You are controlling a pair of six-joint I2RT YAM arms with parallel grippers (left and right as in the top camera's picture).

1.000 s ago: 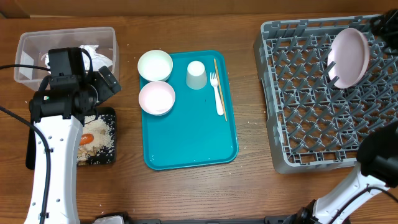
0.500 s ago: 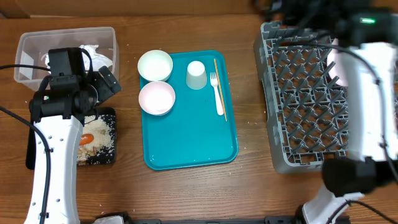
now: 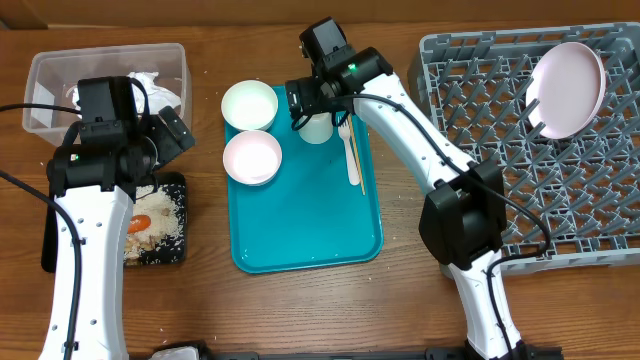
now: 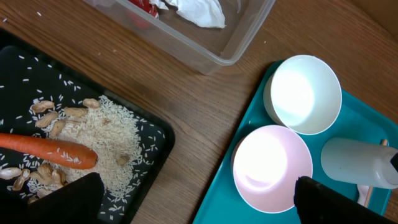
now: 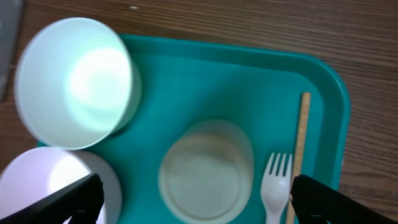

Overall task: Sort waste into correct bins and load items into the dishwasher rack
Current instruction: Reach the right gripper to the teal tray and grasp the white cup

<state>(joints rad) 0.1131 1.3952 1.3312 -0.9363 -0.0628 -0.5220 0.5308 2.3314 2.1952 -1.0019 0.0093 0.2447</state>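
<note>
Grey plastic grid rack [image 3: 500, 150] with upright pegs fills the worktop's right edge up to the far right corner. Mid-table lies the rectangular teal serving tray [image 3: 305, 225]. A clear plastic rectangular tub [image 3: 45, 80] sits in the far left corner, holding crumpled white paper [image 4: 196, 9] and something red. A shallow black rectangular tray [image 4: 152, 140] lies nearer along the left edge.

The pale pink round plate [image 3: 567, 88] stands tilted among the pegs at the rack's far right corner. The left gripper [image 4: 199, 196] hangs above bare wood between the black tray and the teal one, fingers spread wide and empty. The right gripper [image 5: 194, 186] hovers over the teal tray's far end, fingers wide apart, not touching the small white cup [image 5: 205, 171] below.

Two small bowls, one white and the nearer one pale pink, sit at the tray's far left corner. A white plastic fork [image 5: 277, 186] lies right of the cup, beside a thin wooden stick [image 5: 303, 143]. On the black tray rest a small orange carrot [image 4: 46, 149], beige nut-like bits [image 4: 46, 107] and scattered rice [image 4: 106, 134].
</note>
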